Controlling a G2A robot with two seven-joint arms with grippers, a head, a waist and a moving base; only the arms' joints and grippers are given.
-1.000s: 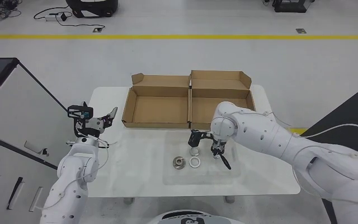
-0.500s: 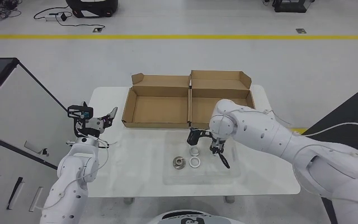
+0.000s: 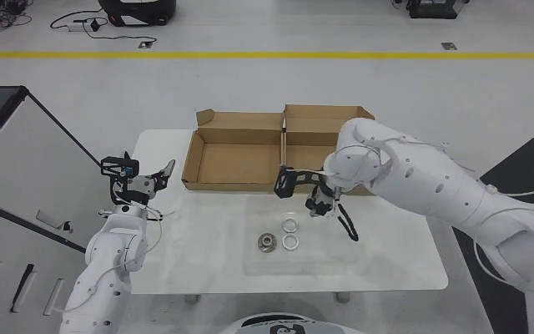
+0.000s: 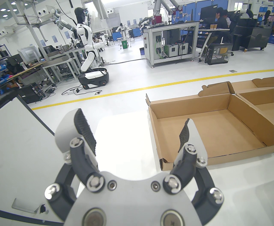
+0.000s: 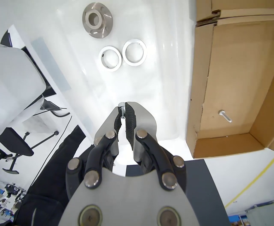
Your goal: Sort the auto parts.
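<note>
My right gripper (image 5: pixel 123 106) is shut on a small threaded bolt (image 5: pixel 122 109) and hangs over the table just in front of the right cardboard box (image 3: pixel 304 159). In the top view this gripper (image 3: pixel 319 205) sits above and behind the loose parts. A metal flange (image 5: pixel 97 20) and two flat rings (image 5: pixel 110 58) (image 5: pixel 134 52) lie on the white table (image 3: pixel 209 242). Another bolt (image 5: pixel 224 115) lies inside the right box (image 5: pixel 235 75). My left gripper (image 4: pixel 132 126) stands open and empty at the table's left edge, beside the left box (image 4: pixel 214 132).
The two open cardboard boxes stand side by side at the back of the table, the left one (image 3: pixel 234 163) with nothing in it. The flange (image 3: pixel 266 242) and rings (image 3: pixel 290 225) sit near the table's middle front.
The right arm has risen from beside the rings and swung back toward the right box, carrying the bolt. The left arm has kept still.
</note>
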